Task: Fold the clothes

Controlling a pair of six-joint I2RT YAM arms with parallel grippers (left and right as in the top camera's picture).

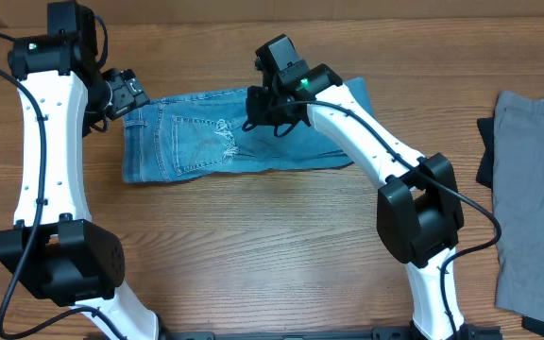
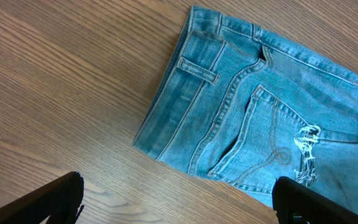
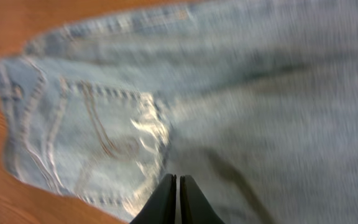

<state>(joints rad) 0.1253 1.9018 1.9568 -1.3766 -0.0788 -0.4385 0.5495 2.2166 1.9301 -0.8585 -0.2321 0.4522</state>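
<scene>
Right gripper [image 3: 176,198]: fingertips pressed together just above denim, no cloth visibly pinched. Beneath it lie the jeans [image 1: 196,137], flat on the wooden table [image 1: 253,246] as a narrow band. Their long axis runs from under the left gripper [image 2: 179,205] across to beyond the right one. The waistband and pocket end lies below the left gripper, whose jaws stand wide and hold nothing.

Judgement: lengthwise fold looks done, crosswise fold pending. Next, the right jaws must part, take the end opposite the waist and carry it waistward.

Grey garment [image 1: 536,189] lies well off on the right gripper's outer side.
</scene>
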